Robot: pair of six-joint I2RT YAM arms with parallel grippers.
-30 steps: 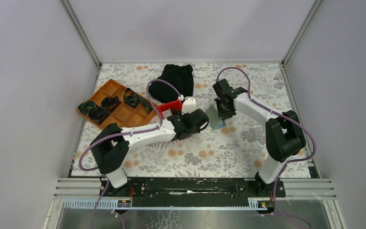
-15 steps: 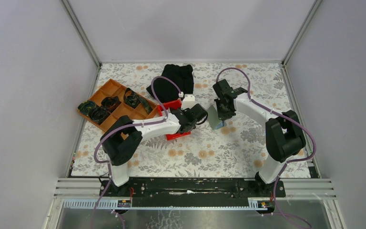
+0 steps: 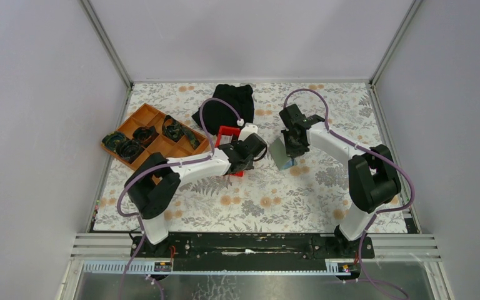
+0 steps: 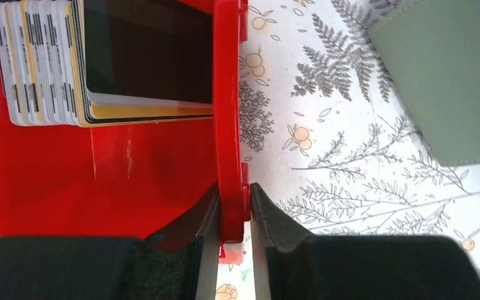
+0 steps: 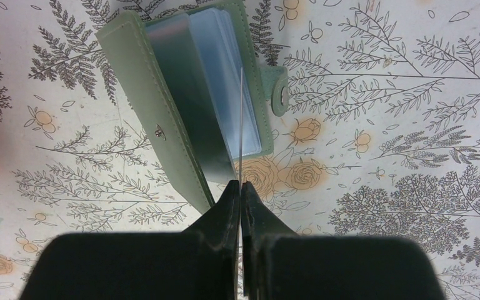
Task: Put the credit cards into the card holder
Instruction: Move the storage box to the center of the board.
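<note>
The credit cards (image 4: 44, 62) stand in a stack inside a red plastic bin (image 4: 100, 181), with a dark-faced card (image 4: 147, 50) in front. My left gripper (image 4: 232, 212) is shut on the bin's side wall; in the top view it (image 3: 237, 165) covers most of the bin (image 3: 227, 133). The grey-green card holder (image 5: 187, 106) lies open, its clear slots showing. My right gripper (image 5: 240, 187) is shut on a thin sheet seen edge-on at the slots; I cannot tell whether it is a card or a sleeve. The holder (image 3: 278, 153) sits just left of my right gripper (image 3: 290, 155), and its opened cover (image 4: 444, 81) also shows in the left wrist view.
An orange compartment tray (image 3: 156, 147) holding dark items stands at the left. A black cloth (image 3: 228, 106) lies at the back middle. Grey walls close in the floral table on three sides.
My left arm has come down slightly and shut its gripper on the red bin. My right arm and the card holder have stayed put.
</note>
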